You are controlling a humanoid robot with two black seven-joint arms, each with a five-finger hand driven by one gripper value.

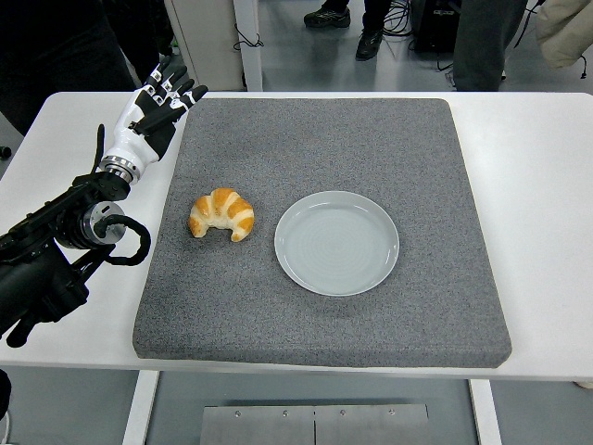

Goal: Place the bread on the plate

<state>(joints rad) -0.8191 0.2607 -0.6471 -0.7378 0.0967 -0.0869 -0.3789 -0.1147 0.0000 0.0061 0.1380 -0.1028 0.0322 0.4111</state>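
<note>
1. A white rectangular tabletop [537,185] carries a large grey square felt-like mat [371,148] that covers most of its middle.
2. A golden-brown crescent-shaped croissant with paler stripes [222,214] lies on the mat's left half, its two tips pointing toward the tabletop's near edge.
3. A round, pale grey-blue, shallow ceramic plate [337,242] sits on the mat just right of the croissant, apart from it, with a strip of bare mat between them. Nothing lies on the plate.
4. The left robot hand [160,102], black-and-white with five jointed fingers, comes in from the tabletop's left edge on a black arm with looped cables.
5. This robot hand is at the mat's far left corner, fingers stretched out and loosely spread, pointing toward the tabletop's far edge. It holds nothing and is well apart from the croissant; whether it touches the mat's edge cannot be told.
6. Beyond the tabletop's far edge, the legs and shoes of standing persons [366,23] show on the floor.
</note>
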